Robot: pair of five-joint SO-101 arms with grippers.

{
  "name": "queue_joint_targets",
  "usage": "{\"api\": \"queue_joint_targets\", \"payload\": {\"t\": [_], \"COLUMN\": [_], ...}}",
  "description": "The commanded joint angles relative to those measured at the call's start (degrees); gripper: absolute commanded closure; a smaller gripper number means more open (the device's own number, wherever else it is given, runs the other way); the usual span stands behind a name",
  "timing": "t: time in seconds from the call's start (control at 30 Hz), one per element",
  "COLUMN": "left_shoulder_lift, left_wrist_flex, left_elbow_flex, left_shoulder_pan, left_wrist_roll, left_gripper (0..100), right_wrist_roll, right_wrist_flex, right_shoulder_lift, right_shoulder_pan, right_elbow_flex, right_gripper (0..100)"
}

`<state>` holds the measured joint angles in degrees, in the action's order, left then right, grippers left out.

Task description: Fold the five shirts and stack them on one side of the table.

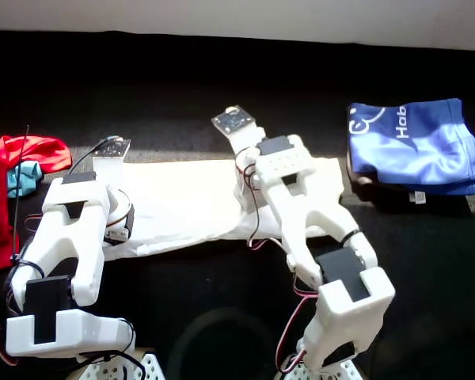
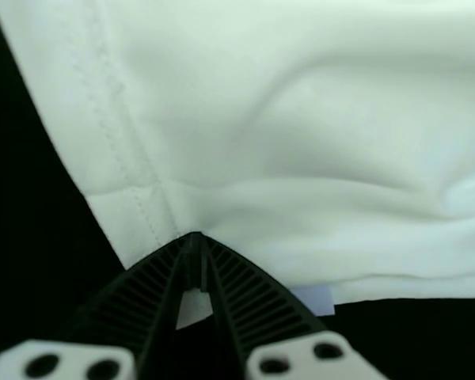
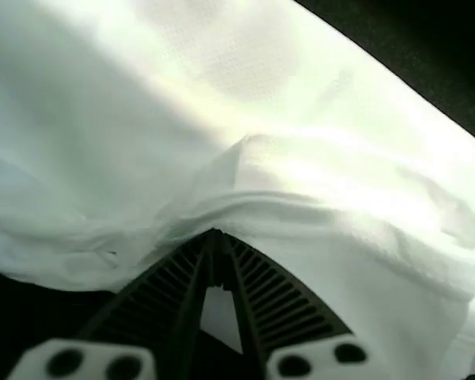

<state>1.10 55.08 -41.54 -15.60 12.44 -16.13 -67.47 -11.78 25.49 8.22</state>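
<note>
Cut off at high view's left edge: red shirt | tucked half under it: teal cloth | masked by arms: left end and right part of white shirt

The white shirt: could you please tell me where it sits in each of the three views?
High view: white shirt spread across the middle of the black table.
Left wrist view: its stitched hem pinched in the left gripper.
Right wrist view: a fold pinched in the right gripper.
Shared landmark: the black table bordering the shirt's edge.
</note>
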Motion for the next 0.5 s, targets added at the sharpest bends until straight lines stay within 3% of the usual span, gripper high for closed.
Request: {"api": "queue_joint_targets", "payload": {"t": [0.0, 0.23, 0.37, 0.47], "left_shoulder_lift": [1.80, 17.45, 19.56, 14.29], "left_wrist_flex": [0.53, 12.13, 11.52, 9.49], "left_elbow_flex": [-0.04, 4.26, 7.16, 9.19], "left_shoulder_pan": [1.01, 0.48, -4.79, -8.04], "left_wrist_roll": [-0.79, -5.54, -5.89, -5.98], "left_gripper": [99, 99, 97, 88], "right_wrist_roll": [-0.62, -0.79, -0.79, -0.79], "right_wrist_flex": [-6.11, -8.31, -8.40, -9.63], "right_shoulder_lift": [11.56, 24.57, 26.24, 26.95], "right_shoulder_pan": [0.04, 0.04, 0.04, 0.04], "right_elbow_flex": [-3.30, 0.66, 4.70, 6.20], "right_gripper": [99.3, 99.3, 99.3, 99.3]}}
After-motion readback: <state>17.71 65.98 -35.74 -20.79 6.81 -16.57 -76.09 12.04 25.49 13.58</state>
